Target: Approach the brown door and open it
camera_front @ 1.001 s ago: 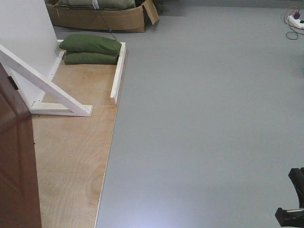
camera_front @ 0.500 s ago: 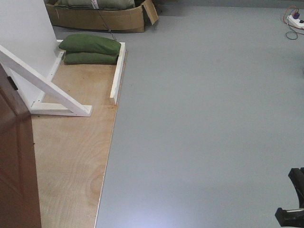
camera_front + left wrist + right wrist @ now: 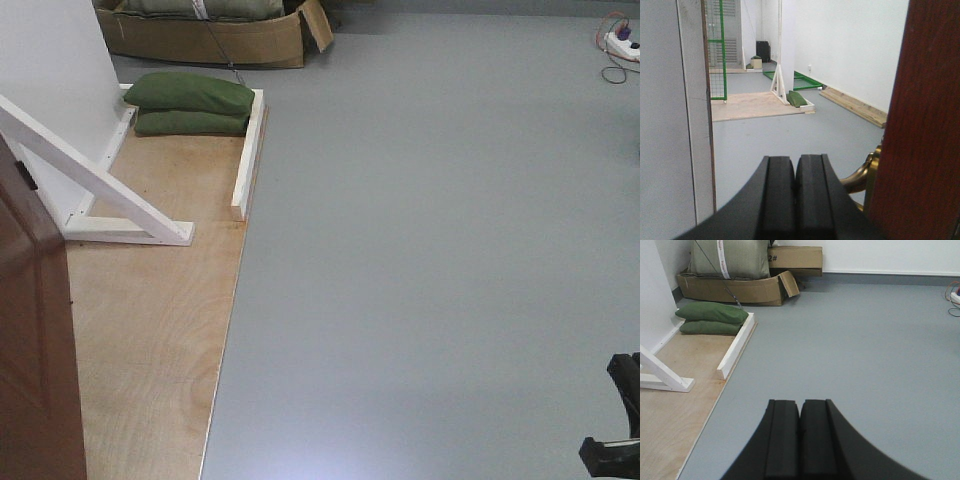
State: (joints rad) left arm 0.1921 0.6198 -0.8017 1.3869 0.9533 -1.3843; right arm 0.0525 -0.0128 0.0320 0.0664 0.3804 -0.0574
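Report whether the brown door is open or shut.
Open: the brown door stands apart from the white frame, with floor visible through the gap.

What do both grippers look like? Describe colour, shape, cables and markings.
The left gripper has two matte black fingers with flat rectangular inner pads and outward-curving outer edges. The right gripper looks identical: matte black, with the same curved profile. No cables, markings or labels show on either in the wrist views.
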